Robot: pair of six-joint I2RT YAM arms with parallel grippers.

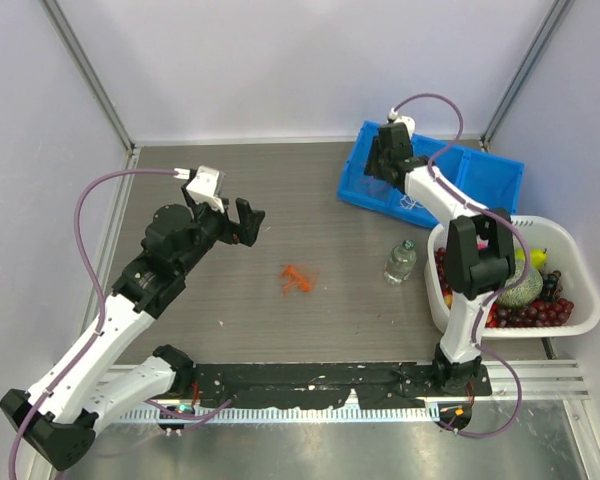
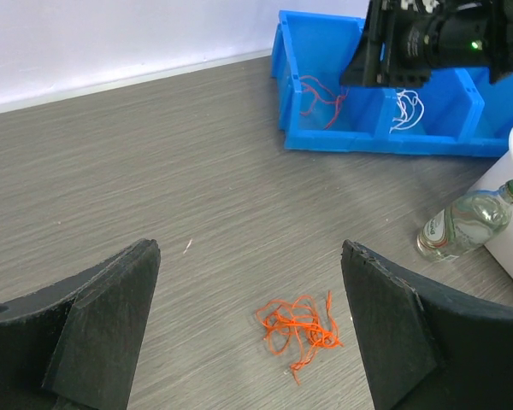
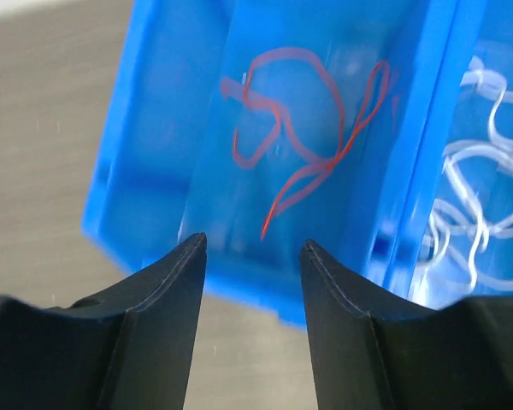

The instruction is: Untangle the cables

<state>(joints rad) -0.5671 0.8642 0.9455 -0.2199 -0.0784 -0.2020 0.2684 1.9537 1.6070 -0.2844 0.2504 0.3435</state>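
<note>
Left gripper [image 2: 250,256], jaws spread wide and empty, faces an orange cable clump [image 2: 297,326] lying apart from it on the tabletop [image 2: 154,171]. Right gripper [image 3: 252,248], jaws narrowly parted and apparently holding nothing (view blurred), is over the blue bin [image 3: 158,154]. A red cable [image 3: 335,156] lies in one compartment, white cables [image 3: 462,218] in the adjacent one.

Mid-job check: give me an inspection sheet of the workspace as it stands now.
Surface: grey wood-grain table.
Job's things: red-orange clump loose mid-table; red cable in one blue bin compartment, white cables in the next.
Clutter: clear bottle standing beside white basket of fruit.
Grippers: left gripper open, near the clump; right gripper open and empty over the bin.
Cables: purple arm leads loop free.
Surroundings: pale walls, metal frame posts.
</note>
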